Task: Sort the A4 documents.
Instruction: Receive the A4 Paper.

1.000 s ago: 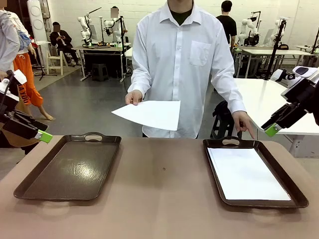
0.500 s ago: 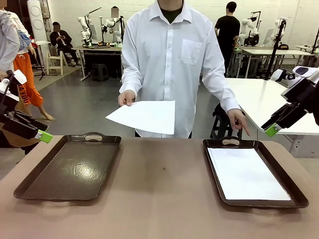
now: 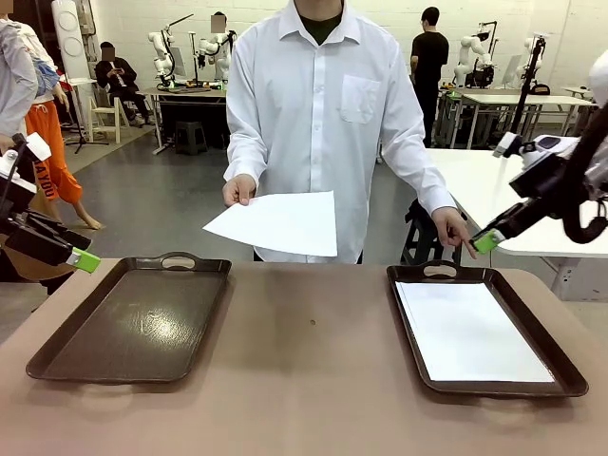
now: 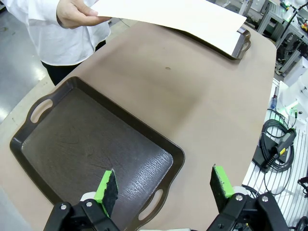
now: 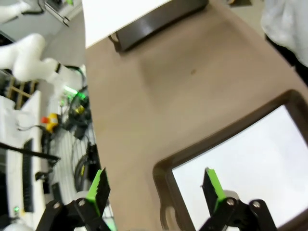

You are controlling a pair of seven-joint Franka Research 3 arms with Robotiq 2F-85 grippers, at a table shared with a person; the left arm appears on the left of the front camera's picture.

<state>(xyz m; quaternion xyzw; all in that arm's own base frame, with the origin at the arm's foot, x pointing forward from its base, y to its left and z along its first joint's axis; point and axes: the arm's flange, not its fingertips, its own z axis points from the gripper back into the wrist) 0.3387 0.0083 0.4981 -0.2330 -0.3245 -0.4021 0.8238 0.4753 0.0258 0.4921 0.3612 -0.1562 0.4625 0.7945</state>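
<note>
A person across the table holds one blank white A4 document (image 3: 275,223) out in one hand (image 3: 238,189), above the table's far edge. Another A4 document (image 3: 470,331) lies flat in the dark right tray (image 3: 503,389). The dark left tray (image 3: 133,318) has nothing in it. My left gripper (image 3: 81,252) hangs open at the far left, above that tray's left side (image 4: 91,144). My right gripper (image 3: 489,237) is open in the air over the right tray's near end, well short of the person's other hand (image 3: 456,231). In the right wrist view its green pads (image 5: 98,187) frame the tray's rim (image 5: 163,173) and the lying sheet (image 5: 250,154).
Bare brown tabletop (image 3: 313,380) lies between the two trays. The held sheet (image 4: 163,12) crosses the top of the left wrist view, over the other tray (image 4: 236,45). A white table (image 3: 494,190) stands behind my right arm.
My right gripper has swung left, toward the person's lowered hand. The person has shifted slightly left with the sheet. My left arm has not moved.
</note>
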